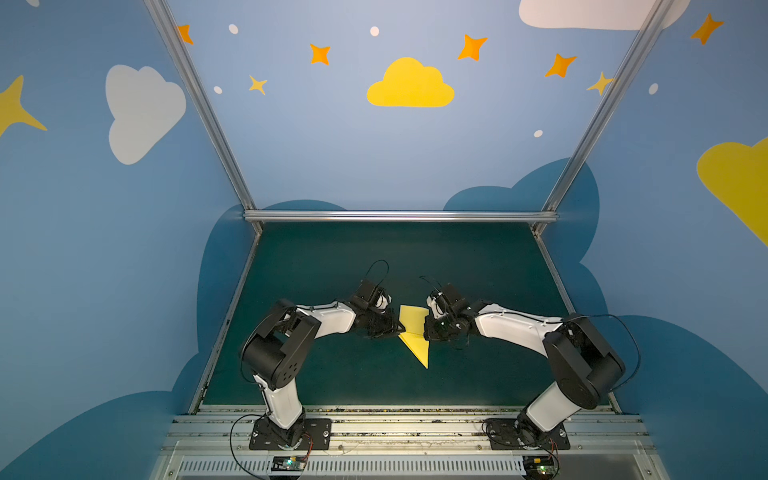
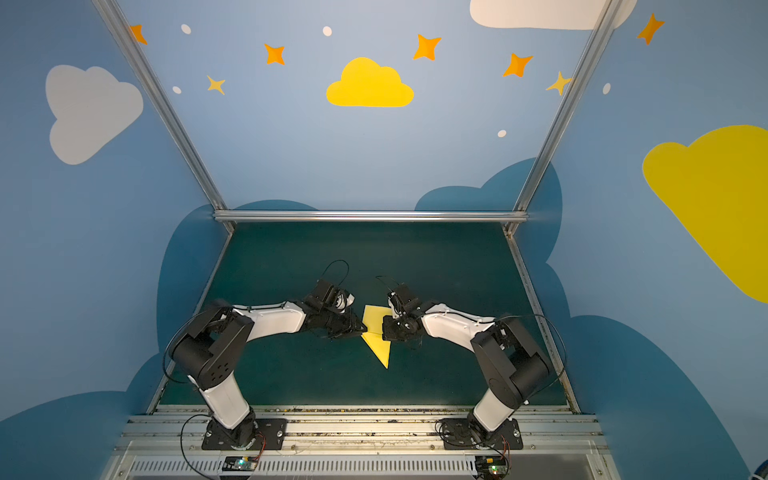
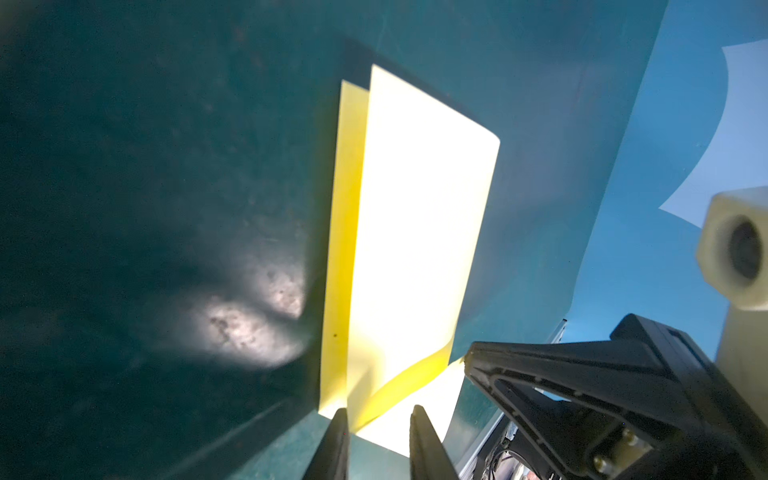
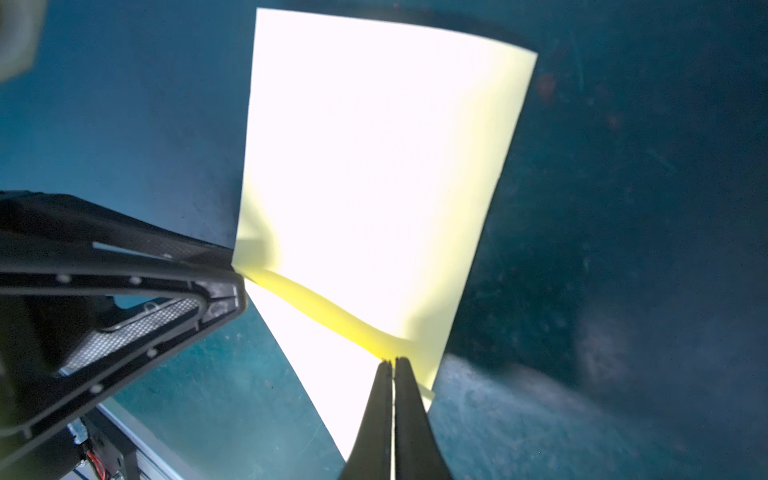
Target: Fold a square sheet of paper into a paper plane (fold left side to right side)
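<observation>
Seemingly midway through folding left over right. On the left gripper (image 3: 379,415), fingers (image 3: 424,440) part-open astride a curled edge of the paper plane (image 1: 417,345), lying on the green mat (image 1: 332,270) between both arms. On the right gripper (image 4: 392,362), pinched tight on the opposite edge. Next: firm left pinch, then carry across.

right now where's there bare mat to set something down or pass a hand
Bare mat runs from the back rail down to the left gripper and right gripper, and again from the tip of the paper to the front rail. It is crowded in the middle, where both grippers meet at the paper.
</observation>
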Controlling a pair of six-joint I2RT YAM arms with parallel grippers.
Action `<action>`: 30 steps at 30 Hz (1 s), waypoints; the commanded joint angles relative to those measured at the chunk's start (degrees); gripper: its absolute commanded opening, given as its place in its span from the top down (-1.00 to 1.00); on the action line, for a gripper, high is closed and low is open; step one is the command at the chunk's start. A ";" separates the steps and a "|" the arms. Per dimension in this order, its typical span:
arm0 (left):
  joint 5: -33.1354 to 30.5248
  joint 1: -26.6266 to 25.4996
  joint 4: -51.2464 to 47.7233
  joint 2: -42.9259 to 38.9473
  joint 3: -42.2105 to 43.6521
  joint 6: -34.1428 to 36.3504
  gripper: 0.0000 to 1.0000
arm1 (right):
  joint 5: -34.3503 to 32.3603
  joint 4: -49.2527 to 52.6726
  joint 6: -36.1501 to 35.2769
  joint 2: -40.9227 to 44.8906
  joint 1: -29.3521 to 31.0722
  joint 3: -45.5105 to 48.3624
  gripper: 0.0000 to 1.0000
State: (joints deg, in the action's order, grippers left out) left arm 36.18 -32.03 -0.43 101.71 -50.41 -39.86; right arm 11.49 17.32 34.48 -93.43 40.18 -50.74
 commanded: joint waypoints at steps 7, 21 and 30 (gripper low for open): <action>0.99 -0.30 0.10 1.73 -0.74 0.96 0.65 | 0.11 -0.21 -0.61 -0.62 -0.50 -0.93 1.00; -1.17 -1.09 -2.15 -0.99 0.38 0.34 0.93 | 0.48 3.33 -2.90 4.16 0.09 -1.72 0.53; -8.13 -2.29 -4.00 -9.40 5.86 -7.41 0.93 | -6.20 7.84 -2.63 6.67 10.24 -2.68 0.24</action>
State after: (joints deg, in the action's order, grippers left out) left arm 31.88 -33.98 -2.52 95.35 -46.04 -43.64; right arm 9.06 21.67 32.08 -87.59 47.05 -51.72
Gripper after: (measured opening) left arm 0.047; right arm 0.369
